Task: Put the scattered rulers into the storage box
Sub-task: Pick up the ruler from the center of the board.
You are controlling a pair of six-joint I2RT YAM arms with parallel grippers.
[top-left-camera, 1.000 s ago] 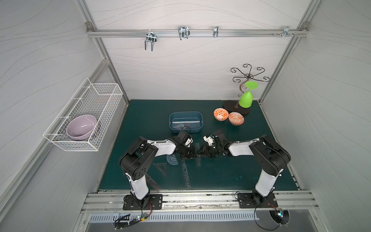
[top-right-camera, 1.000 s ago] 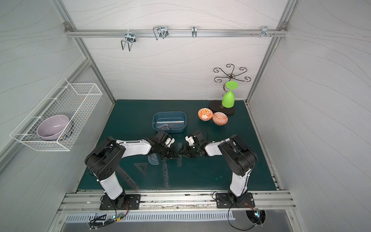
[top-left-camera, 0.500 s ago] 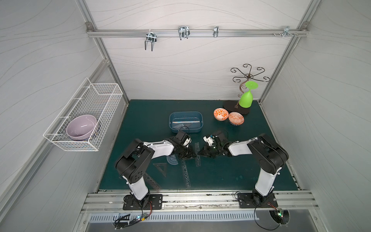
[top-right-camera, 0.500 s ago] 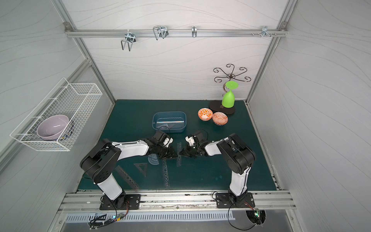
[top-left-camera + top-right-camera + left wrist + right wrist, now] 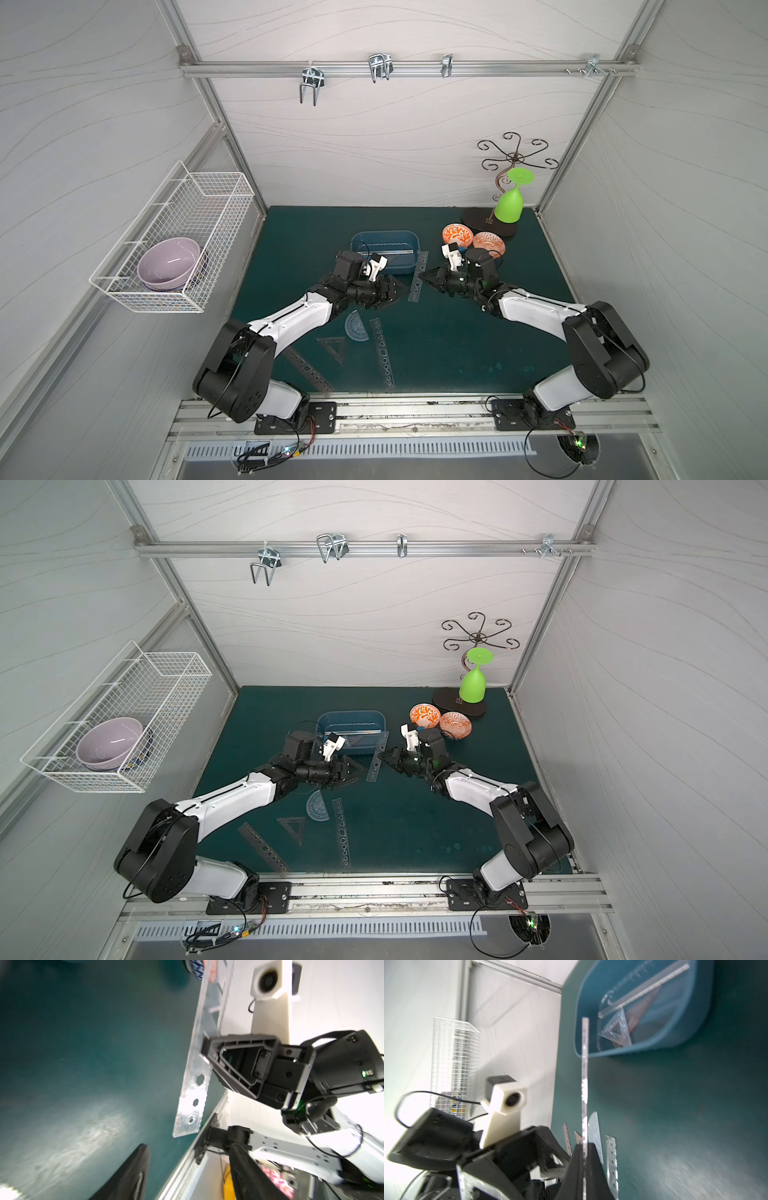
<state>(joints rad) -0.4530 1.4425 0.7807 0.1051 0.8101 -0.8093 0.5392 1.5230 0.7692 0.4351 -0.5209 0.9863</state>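
Right gripper tight on a thin, clear plastic ruler with cut-out holes; left gripper nearby, jaws apart.

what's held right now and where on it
Right gripper pinches the clear plastic stencil ruler mid-length, at its long edge; left gripper is open, empty.

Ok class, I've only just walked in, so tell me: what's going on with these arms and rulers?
The right tool is shut on a clear stencil ruler, holding it on edge above the mat beside the storage box. The left tool stands open facing it, holding nothing. A few rulers lie in the box; a protractor, a set square and two more stencil rulers lie on the mat.
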